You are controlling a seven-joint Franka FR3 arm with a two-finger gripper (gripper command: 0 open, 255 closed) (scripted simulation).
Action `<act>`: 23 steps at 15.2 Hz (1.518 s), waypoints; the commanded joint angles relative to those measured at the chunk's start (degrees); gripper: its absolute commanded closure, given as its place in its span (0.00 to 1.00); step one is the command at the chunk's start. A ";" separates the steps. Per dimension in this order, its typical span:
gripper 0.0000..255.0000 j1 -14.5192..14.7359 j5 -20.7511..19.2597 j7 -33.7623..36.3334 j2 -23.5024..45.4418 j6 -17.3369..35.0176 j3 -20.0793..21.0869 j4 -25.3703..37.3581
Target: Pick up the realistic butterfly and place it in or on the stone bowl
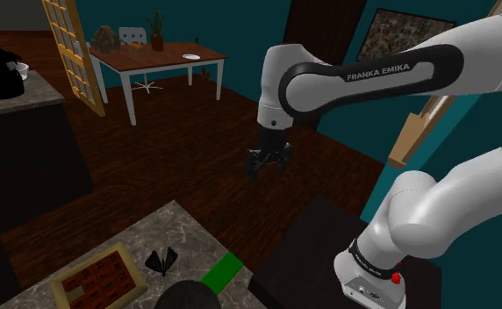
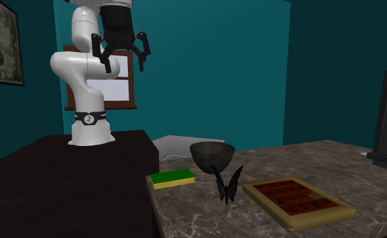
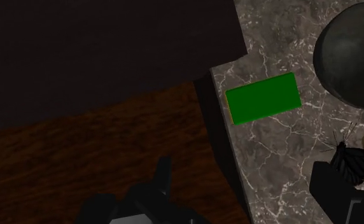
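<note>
Zero grasped: the gripper [image 2: 124, 64] hangs high, spread wide and empty. Approach step, and next it must drop over the butterfly [image 2: 226, 186] beside the bowl [image 2: 211, 154].

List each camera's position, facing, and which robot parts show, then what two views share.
Shoulder view: behind the stand, looking down at counter; arm and tool show.
Second exterior view: across the counter, facing the arm and tool.
Wrist view: mounted on the tool, looking down; black fingers show.
All share butterfly, bowl, green block.
</note>
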 commanded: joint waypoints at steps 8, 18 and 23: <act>0.00 2.61 3.78 8.24 18.29 12.61 5.79 5.02; 0.00 6.49 3.01 17.71 40.87 22.52 8.80 17.24; 0.00 9.40 1.87 22.01 52.19 24.99 8.60 25.96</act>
